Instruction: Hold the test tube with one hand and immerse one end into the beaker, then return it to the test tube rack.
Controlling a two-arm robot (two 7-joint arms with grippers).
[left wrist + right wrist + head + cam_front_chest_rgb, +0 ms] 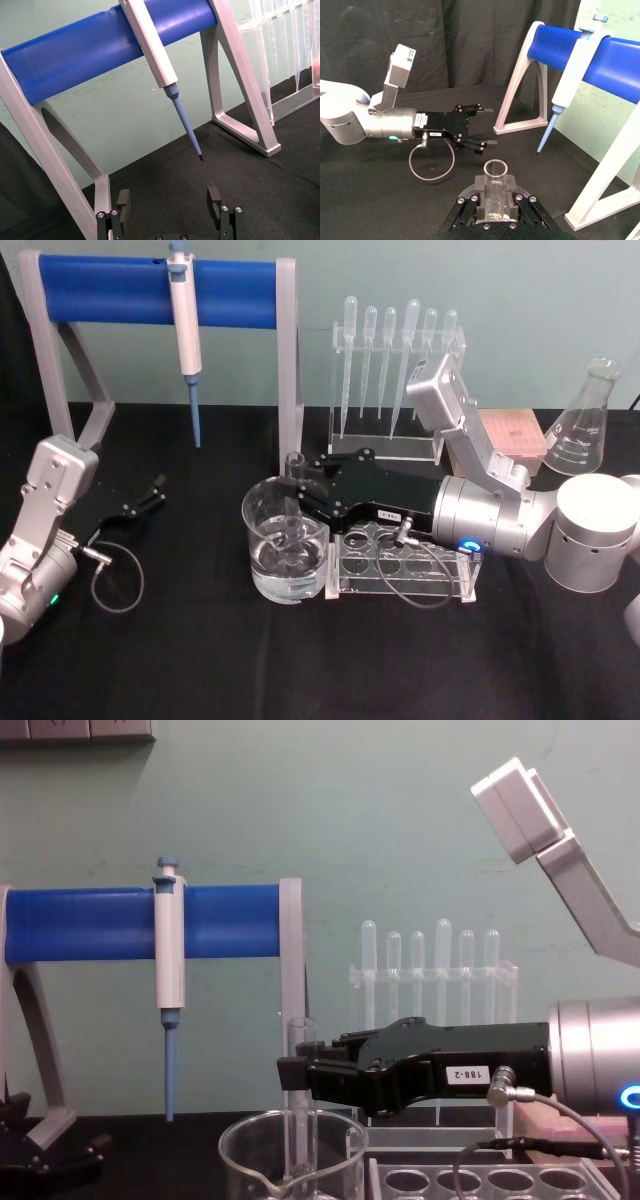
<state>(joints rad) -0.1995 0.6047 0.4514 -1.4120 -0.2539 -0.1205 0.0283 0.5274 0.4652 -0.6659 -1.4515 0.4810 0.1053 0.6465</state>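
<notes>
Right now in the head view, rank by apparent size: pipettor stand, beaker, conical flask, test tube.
Largest: pipettor stand.
Next: beaker and conical flask look alike; flask stands farther back, so unranked.
Smallest: test tube.

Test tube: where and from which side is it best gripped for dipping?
Just below its rim, from the right, fingers level, as the right gripper does above the beaker. The test tube stands upright, so a high grip keeps the fingers clear of the glass wall. Left gripper rests open at left.
</notes>
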